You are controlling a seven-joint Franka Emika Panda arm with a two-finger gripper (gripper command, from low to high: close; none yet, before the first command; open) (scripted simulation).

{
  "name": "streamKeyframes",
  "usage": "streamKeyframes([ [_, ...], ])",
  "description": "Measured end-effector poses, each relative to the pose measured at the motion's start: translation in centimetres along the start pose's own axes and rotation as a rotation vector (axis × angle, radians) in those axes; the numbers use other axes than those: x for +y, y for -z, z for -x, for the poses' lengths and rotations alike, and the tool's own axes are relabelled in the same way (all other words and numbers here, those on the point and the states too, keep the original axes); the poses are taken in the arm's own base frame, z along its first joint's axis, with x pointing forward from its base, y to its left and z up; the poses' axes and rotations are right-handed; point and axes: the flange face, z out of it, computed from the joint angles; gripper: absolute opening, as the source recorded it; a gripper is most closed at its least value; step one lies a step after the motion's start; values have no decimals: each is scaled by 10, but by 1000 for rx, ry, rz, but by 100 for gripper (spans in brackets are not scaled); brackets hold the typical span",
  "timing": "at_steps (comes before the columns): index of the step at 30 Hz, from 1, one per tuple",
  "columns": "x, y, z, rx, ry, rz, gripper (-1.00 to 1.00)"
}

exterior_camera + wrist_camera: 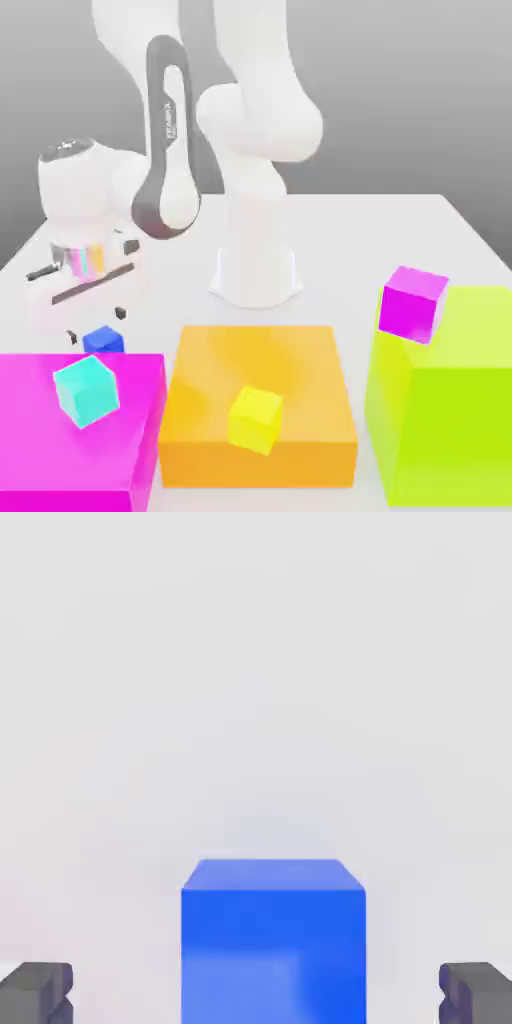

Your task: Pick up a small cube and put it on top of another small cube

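The small cube (pixel 103 341) is deep blue and rests on the white table just behind the big magenta block. My gripper (pixel 96 324) hangs low right over it, at the exterior view's left. In the hand view the small cube (pixel 272 942) sits between the two dark fingertips (pixel 35 992), with a clear gap on each side. The gripper (pixel 256 994) is open and touches nothing.
A big magenta block (pixel 60 450) carries a small cyan cube (pixel 86 390). An orange block (pixel 300 370) carries a small yellow cube (pixel 255 418). A lime block (pixel 450 400) carries a small magenta cube (pixel 412 303). The arm's white base (pixel 256 270) stands behind them.
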Motion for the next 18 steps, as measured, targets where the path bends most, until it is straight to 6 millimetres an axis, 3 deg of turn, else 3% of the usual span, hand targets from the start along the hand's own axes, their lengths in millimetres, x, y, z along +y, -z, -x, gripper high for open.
streamKeyframes([
  [2, 2, -15, -1, -3, 1, 4, 0],
  [3, 3, -20, -1, -5, 1, 5, -100],
  [10, 2, -19, -1, -6, 1, 4, -100],
  [18, 1, 34, -1, -3, 0, 2, -100],
])
